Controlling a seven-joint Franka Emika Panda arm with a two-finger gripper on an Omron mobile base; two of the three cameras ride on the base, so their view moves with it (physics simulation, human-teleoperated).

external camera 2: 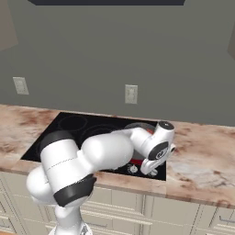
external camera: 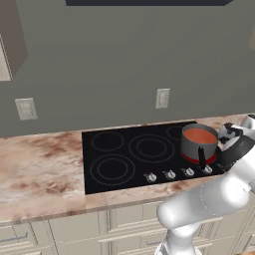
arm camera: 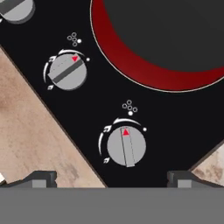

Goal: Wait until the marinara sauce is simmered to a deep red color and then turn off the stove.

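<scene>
Claw (arm camera: 111, 178) tips sit at the bottom of the hand view, spread wide, nothing between them, hovering just above a silver knob (arm camera: 126, 146). That knob is a round, flat, brushed-grey disc with a raised bar and a red triangle marker, white arc ticks around it. Second knob (arm camera: 66, 72) of the same make sits beside it along the stove edge, its bar turned at a different angle.

Stove (external camera: 119, 164) is flat glossy black glass with thin grey concentric rings, set into a mottled pink-brown marble-look counter (external camera: 40, 174). Beyond the first knob a burner ring (arm camera: 127, 57) glows deep red, so heat looks on.

Saucepan (external camera: 199, 143), grey metal, cylindrical, black handle pointing toward the knob row, stands on that burner at the stove's right end. Marinara sauce (external camera: 201, 135) fills it with a smooth flat round surface, orange-red, not obviously deep red yet as far as I can tell.

Progress guess: arm is parked over the knob row, ready. Nothing turned yet; waiting on colour, then gripping and twisting the knob remains. Which knob runs the lit burner I can't tell for sure.
</scene>
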